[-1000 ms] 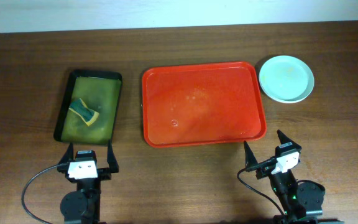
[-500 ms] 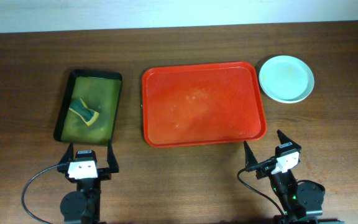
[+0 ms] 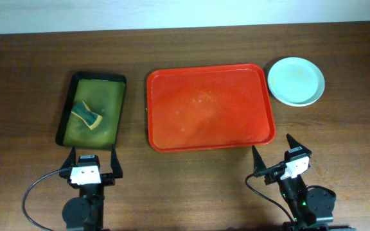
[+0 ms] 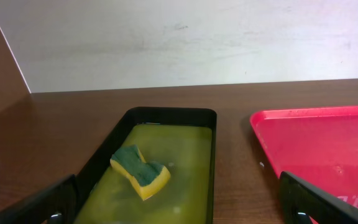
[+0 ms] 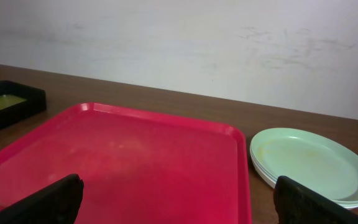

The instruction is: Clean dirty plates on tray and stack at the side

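At the bottom of the overhead frame both arms sit low and apart from everything. The left hand (image 3: 92,154) at lower left is spread open and holds nothing, and the right hand (image 3: 272,146) at lower right is open and empty too. Each wrist view shows two dark fingertips (image 4: 48,202) (image 5: 42,202) at the bottom corners, with nothing held between them. Just beyond the left hand, at centre left, a black tray (image 3: 66,109) holds greenish-yellow liquid with a yellow-and-green sponge (image 3: 87,115) lying in it. In the middle of the desk (image 3: 185,45) lies the red tray (image 3: 204,109). Nothing rests on it, though a few pale flecks show near its centre. The plates (image 3: 295,81) stand in one stack on the desk at upper right, just beside the tray's far right corner and apart from it. The right wrist view shows a mint-green plate on top with more rims beneath. Its inside has a faint yellowish tint, and I cannot tell whether that is residue. With the tray cleared and the plates stacked at the side, the task looks to be at its end. At most, the next move would be to check the top plate and otherwise leave both hands parked. No brand, label or writing can be read anywhere, and the pale wall (image 5: 179,37) behind the desk is blank.
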